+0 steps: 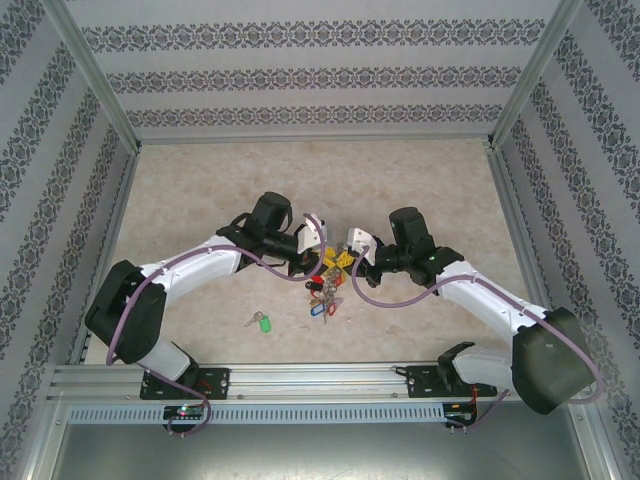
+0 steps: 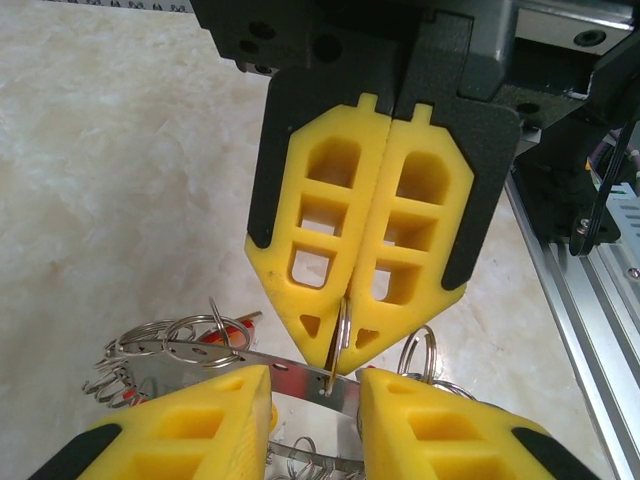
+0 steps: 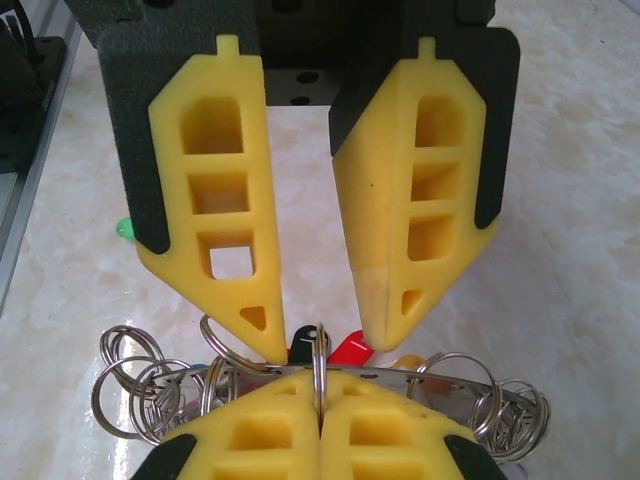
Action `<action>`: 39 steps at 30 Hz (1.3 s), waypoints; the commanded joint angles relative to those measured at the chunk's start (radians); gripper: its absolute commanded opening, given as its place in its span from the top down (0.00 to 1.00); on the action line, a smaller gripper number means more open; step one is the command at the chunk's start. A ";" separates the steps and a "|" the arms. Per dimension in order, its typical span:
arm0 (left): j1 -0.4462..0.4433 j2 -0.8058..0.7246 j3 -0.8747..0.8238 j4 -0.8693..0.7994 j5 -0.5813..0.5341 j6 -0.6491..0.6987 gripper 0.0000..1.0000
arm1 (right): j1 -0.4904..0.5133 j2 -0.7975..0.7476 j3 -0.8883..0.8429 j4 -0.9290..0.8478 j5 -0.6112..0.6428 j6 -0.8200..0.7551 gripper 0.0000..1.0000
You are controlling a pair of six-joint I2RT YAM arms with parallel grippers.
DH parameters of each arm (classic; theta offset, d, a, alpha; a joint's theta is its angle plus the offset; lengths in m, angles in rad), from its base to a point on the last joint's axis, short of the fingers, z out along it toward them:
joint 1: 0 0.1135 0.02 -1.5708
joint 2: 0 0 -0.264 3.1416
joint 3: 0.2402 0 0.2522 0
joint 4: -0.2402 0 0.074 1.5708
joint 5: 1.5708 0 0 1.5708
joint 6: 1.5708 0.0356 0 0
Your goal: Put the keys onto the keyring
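The keyring is held up over mid-table, a grey metal band hung with small split rings and coloured tags. My right gripper is shut on one small split ring that stands upright at the band's edge. A red tag and a black tag sit just behind it. My left gripper faces the right gripper, its jaws apart on either side of that ring, one fingertip touching the band. A key with a green tag lies alone on the table, left of the keyring.
Both arms meet over the keyring in the middle of the marble-patterned table. An aluminium rail runs along the near edge, and patterned walls close the other three sides.
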 commanded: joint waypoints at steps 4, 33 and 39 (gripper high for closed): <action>-0.011 0.010 0.026 -0.004 0.018 0.027 0.74 | 0.017 0.011 0.050 0.019 -0.068 -0.021 1.00; -0.020 -0.056 -0.047 0.119 -0.031 -0.036 1.00 | 0.015 -0.021 0.004 0.024 0.026 0.004 0.84; -0.020 -0.063 -0.047 0.124 -0.035 -0.046 1.00 | 0.020 -0.003 0.007 -0.006 0.044 -0.018 0.83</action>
